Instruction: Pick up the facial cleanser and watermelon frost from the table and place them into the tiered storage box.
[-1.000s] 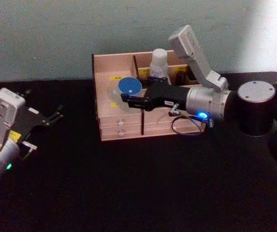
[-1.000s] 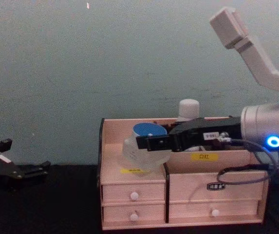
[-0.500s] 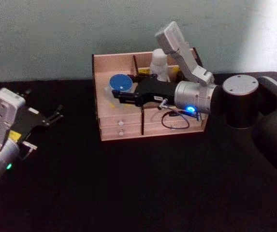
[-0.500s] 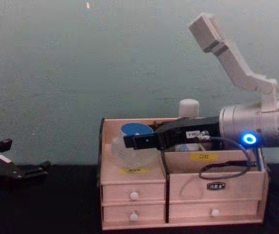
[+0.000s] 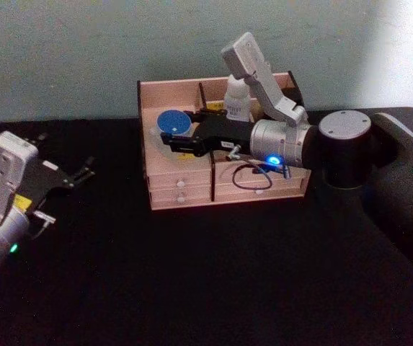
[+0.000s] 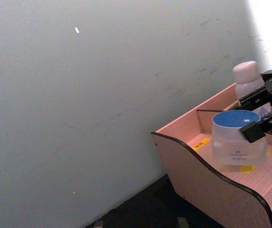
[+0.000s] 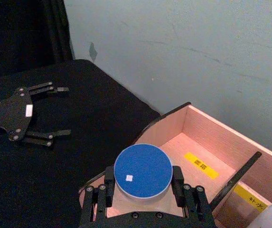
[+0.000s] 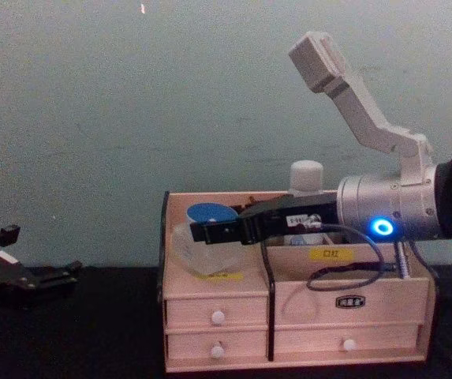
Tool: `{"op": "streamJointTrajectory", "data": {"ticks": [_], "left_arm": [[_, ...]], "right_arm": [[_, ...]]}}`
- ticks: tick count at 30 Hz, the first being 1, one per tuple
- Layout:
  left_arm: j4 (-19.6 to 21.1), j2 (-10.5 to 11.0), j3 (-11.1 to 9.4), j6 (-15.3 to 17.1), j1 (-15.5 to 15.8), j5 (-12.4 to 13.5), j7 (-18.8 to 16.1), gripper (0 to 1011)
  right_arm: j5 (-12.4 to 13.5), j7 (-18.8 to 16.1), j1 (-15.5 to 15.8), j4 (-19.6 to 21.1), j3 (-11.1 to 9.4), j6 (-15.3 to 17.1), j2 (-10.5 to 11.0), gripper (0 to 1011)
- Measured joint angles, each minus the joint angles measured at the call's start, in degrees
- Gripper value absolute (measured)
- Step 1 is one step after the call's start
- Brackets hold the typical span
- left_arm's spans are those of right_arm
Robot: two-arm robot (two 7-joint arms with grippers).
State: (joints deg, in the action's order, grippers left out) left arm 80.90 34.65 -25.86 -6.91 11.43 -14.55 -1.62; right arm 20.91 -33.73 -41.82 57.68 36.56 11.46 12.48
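Your right gripper (image 5: 169, 138) is clamped on the watermelon frost (image 5: 172, 127), one black finger on each side of the jar just under its blue lid (image 7: 143, 171). The jar hangs tilted inside the left front compartment of the tiered storage box (image 5: 181, 196); whether its base touches the compartment floor, you cannot tell. A yellow label (image 8: 219, 275) lies on that floor just below the jar. The facial cleanser (image 5: 237, 101) stands upright in a rear compartment, behind your right arm. Your left gripper (image 5: 76, 175) sits well apart, low over the black table (image 5: 213, 281) on the left, fingers spread and holding nothing.
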Motion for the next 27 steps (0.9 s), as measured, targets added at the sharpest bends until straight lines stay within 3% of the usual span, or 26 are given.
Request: {"op": "streamJointTrajectory", "data": {"ticks": [18,27], "left_arm": [[0.0,0.0,0.0,0.0,0.0,0.0,0.0,1001],[0.0,0.0,0.0,0.0,0.0,0.0,0.0,1001]], "right_arm": [[-1.13,0.36,-1.38,-4.14,-1.04,0.1,-2.33,721],[-1.14,0.41,-1.36,-4.05,-1.04,0.19,-2.26,721]]}}
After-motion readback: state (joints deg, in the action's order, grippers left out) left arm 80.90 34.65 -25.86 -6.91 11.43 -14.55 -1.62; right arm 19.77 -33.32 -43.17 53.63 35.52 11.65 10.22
